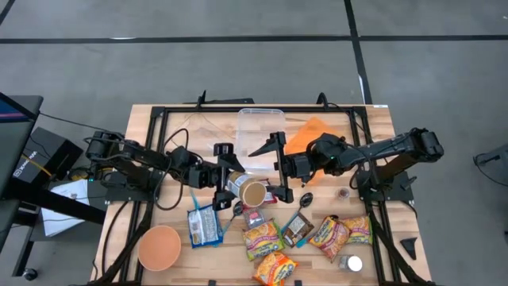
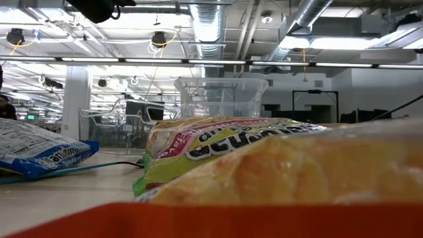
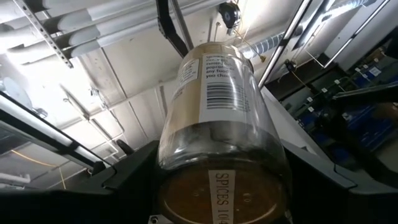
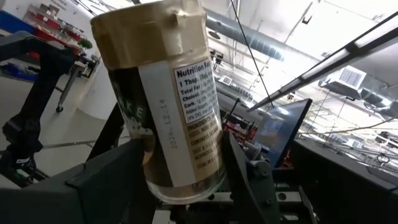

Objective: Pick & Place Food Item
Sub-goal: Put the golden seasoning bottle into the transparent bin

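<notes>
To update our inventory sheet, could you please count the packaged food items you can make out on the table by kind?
Yellow-orange noodle packets: 4
Blue snack bag: 1
Dark brown packet: 1
Jars, namely the spice jar and the small white-lidded jar: 2
Red packet: 1
Small clear-and-pink packet: 1
Total: 10

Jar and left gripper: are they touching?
Touching. The left wrist view shows the jar wedged between the left gripper's fingers, its base pressed against them.
</notes>
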